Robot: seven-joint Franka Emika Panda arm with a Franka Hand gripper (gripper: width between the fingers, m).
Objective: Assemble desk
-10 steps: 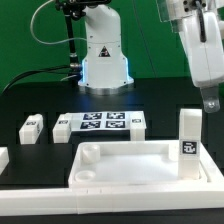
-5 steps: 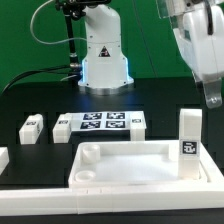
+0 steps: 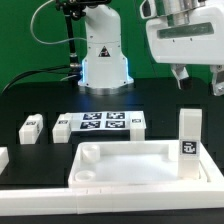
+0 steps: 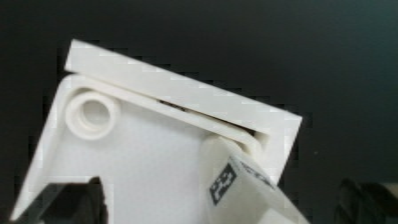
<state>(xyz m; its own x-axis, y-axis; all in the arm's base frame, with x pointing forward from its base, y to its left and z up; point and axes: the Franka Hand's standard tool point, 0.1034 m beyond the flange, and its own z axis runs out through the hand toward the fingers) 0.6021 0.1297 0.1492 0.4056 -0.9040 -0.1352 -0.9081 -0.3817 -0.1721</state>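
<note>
On my exterior feed the gripper (image 3: 199,82) hangs in the upper right of the frame, released: its two fingers (image 3: 179,73) are spread wide with nothing between them, well above the parts. The desk's tabletop (image 3: 150,172) lies rim-up across the lower middle of the frame on the black table (image 3: 30,98). One upright leg (image 3: 189,140) stands at its corner on the exterior view's right, tag facing the camera. Three loose legs lie flat behind the tabletop. Two are at mid-left (image 3: 32,126) (image 3: 62,127) and one (image 3: 139,122) is just beside the marker board (image 3: 100,122), on the exterior view's right of it. The arm's base (image 3: 105,55) sits at upper centre. My wrist feed looks down on a tabletop corner with its round socket (image 4: 86,110) and the tagged leg, blurred.
</note>
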